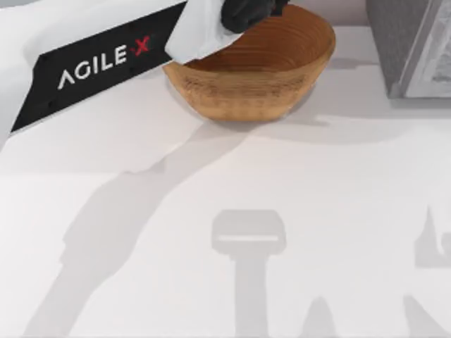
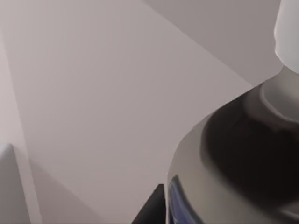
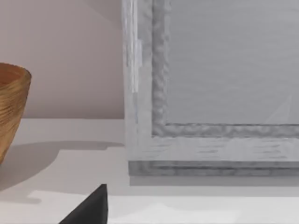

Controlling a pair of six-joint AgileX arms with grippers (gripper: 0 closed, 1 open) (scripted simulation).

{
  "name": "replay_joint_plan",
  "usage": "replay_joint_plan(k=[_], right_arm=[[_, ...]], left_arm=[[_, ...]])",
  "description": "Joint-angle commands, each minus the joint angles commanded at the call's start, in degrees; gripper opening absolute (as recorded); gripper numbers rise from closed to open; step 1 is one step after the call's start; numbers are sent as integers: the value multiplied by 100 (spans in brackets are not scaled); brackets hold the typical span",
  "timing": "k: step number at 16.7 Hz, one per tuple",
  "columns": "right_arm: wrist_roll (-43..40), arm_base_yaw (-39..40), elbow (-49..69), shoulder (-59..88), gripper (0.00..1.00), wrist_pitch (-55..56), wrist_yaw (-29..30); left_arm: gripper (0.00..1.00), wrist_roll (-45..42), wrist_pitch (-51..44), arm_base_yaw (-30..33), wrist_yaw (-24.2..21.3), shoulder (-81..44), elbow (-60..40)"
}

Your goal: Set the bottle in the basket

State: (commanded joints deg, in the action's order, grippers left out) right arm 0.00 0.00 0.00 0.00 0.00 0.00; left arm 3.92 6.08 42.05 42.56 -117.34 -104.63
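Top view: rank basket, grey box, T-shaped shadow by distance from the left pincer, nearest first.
1. basket: top centre, the left pincer is over its rim.
2. grey box: top right corner.
3. T-shaped shadow: lower centre.

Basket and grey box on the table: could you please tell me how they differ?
The basket is tan-brown woven wicker; the grey box is grey with a rough-textured frame. The basket is a rounded open bowl; the grey box is straight-edged. The left gripper hovers over the basket, not over the grey box at its right. Both rest on the white table, apart.
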Motion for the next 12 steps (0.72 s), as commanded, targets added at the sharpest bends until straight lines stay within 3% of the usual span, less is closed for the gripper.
replay_joint_plan(k=[11,12], right_arm=[[0,0,0,0,100,0,0],[0,0,0,0,100,0,0]], left_arm=[[0,-36,549,-338,-357,-901,-356],[8,-36,549,-338,-357,-901,-356]])
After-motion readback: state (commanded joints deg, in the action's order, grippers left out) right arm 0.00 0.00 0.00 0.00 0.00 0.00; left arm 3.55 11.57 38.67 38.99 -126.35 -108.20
